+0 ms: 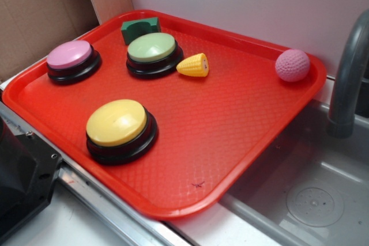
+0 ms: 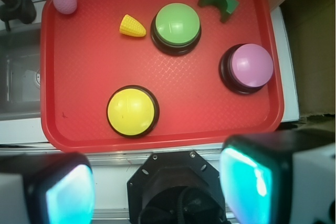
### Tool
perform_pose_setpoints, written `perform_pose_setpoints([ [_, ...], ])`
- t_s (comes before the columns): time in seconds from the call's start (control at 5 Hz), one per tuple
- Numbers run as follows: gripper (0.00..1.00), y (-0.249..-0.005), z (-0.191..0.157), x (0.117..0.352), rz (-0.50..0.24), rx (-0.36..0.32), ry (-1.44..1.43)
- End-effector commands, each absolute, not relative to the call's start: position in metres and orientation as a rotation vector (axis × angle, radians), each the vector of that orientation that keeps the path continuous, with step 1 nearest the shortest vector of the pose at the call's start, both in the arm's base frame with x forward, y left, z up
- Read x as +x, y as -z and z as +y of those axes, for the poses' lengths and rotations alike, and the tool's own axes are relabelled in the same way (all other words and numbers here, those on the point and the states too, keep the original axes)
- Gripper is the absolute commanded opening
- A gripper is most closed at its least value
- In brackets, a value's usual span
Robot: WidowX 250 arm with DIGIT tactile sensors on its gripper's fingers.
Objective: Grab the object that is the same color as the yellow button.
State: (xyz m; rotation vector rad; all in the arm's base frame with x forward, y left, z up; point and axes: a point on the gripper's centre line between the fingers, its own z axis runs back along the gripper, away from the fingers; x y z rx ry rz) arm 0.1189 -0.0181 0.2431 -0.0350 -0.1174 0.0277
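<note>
Red tray [image 1: 242,119] rests beside a steel sink [image 1: 311,200]. Toy corn [image 1: 194,65] lies just beside the green button [image 1: 153,55]; the yellow button [image 1: 120,129] sits well apart. Only the wrist view shows the claw [image 2: 157,187], spread wide and empty, above the tray's near edge.

Lighting was bright and even. Soft shadows sat under the buttons; mild glare showed on the red tray [image 1: 242,159]. Gripper pads [image 2: 247,179] appeared blurred, out of focus.
</note>
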Motion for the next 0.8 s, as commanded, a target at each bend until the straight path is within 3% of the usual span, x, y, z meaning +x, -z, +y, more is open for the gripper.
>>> perform_pose_setpoints([
  [0.0, 1.0, -0.243, -0.018, 0.119, -0.117, -0.035, -0.028],
  [0.2, 1.0, -0.195, -0.017, 0.169, -0.124, -0.084, 0.22],
  [0.4, 1.0, -0.171, -0.031, 0.223, -0.22, -0.01, 0.463],
  [0.6, 1.0, -0.153, -0.039, 0.272, -0.249, -0.034, 0.537],
])
